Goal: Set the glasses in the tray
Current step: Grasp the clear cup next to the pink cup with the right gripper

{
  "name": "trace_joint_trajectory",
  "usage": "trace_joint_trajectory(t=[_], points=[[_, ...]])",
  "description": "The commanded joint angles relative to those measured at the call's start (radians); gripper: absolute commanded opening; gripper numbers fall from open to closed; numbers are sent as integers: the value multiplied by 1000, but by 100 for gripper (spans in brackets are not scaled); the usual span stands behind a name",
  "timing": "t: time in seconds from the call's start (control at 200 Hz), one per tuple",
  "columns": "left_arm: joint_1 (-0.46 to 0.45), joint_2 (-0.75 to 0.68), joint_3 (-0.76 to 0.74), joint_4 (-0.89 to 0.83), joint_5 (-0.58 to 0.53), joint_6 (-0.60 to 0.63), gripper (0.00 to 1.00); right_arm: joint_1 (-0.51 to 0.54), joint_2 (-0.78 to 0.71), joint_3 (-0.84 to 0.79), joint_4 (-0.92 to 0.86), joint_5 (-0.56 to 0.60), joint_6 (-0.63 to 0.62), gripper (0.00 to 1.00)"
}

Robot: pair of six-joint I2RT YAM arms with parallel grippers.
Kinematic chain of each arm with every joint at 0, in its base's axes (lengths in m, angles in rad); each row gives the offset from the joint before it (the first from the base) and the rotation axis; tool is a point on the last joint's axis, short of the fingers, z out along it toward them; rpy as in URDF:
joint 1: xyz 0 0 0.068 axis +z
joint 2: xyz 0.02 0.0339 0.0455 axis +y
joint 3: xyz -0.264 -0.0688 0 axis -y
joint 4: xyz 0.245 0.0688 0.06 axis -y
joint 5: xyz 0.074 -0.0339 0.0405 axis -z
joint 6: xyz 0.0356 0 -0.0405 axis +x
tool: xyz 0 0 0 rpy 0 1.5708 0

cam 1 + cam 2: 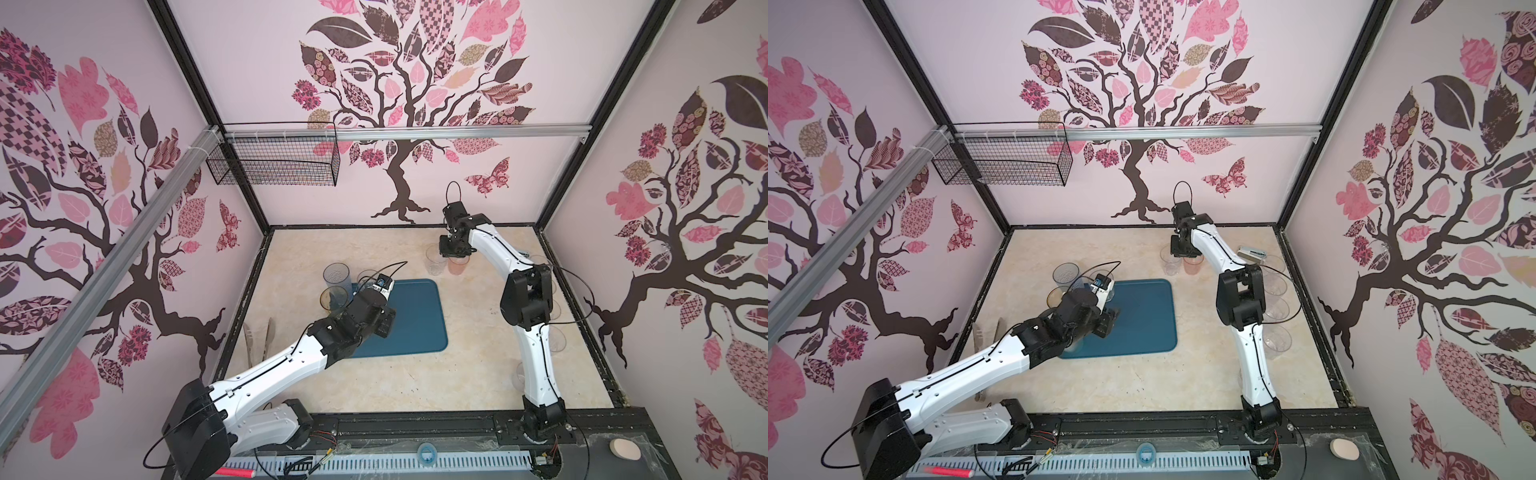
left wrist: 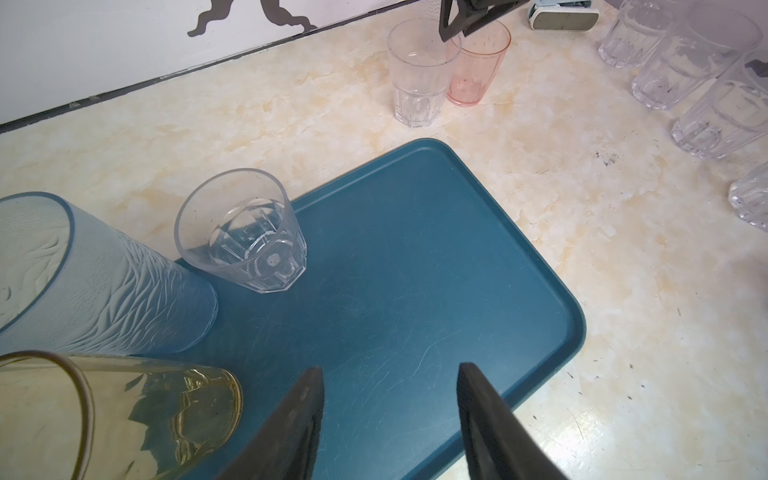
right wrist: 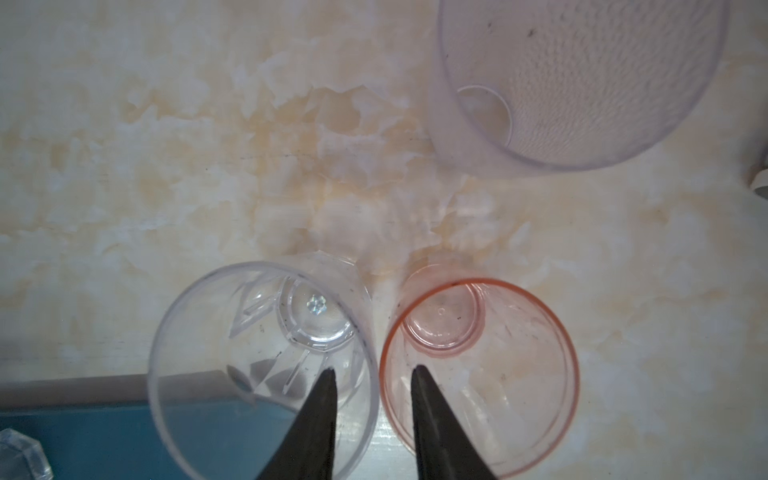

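The dark teal tray (image 1: 419, 320) lies mid-table. A blue-grey glass (image 2: 104, 282), a yellow glass (image 2: 137, 415) and a clear ribbed glass (image 2: 245, 232) stand along its left side. My left gripper (image 2: 390, 368) hangs open and empty over the tray (image 2: 415, 270). At the back, a clear glass (image 3: 262, 365) and a pink glass (image 3: 482, 374) stand side by side off the tray. My right gripper (image 3: 374, 369) is open above them, one finger over each mouth and both rims in the gap. In a top view it shows at the right gripper (image 1: 453, 253).
Several clear ribbed glasses (image 1: 1277, 309) stand in a row along the right edge behind the right arm. A frosted glass (image 3: 582, 83) and a silver stapler (image 1: 1252, 253) are near the pink one. A black wire basket (image 1: 274, 162) hangs on the back-left rail.
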Motion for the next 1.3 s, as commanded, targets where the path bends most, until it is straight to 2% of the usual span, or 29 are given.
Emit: trace_joint_trajectory(t=[0.0,0.2,0.385,0.535,0.695,0.84,1.0,1.295], points=[[-3,-1,-14,3,-15,13,55,21,-69,49,-69,42,5,39],[-3,-52,-22,1,-121,9,55,105,-96,-28,-2,41,-17,43],[1,-120,-18,-22,-185,19,57,122,7,71,-32,-4,-27,47],[5,-159,-45,-16,-204,10,62,133,65,101,-19,35,-34,47],[6,-159,-48,-33,-184,-4,62,134,116,138,-28,79,-48,45],[6,-155,-45,-41,-177,-5,62,134,139,142,-20,80,-53,37],[6,-155,-43,-42,-167,2,62,137,140,149,-10,50,-58,22],[5,-150,-47,-36,-146,-16,62,155,65,142,13,19,-67,2]])
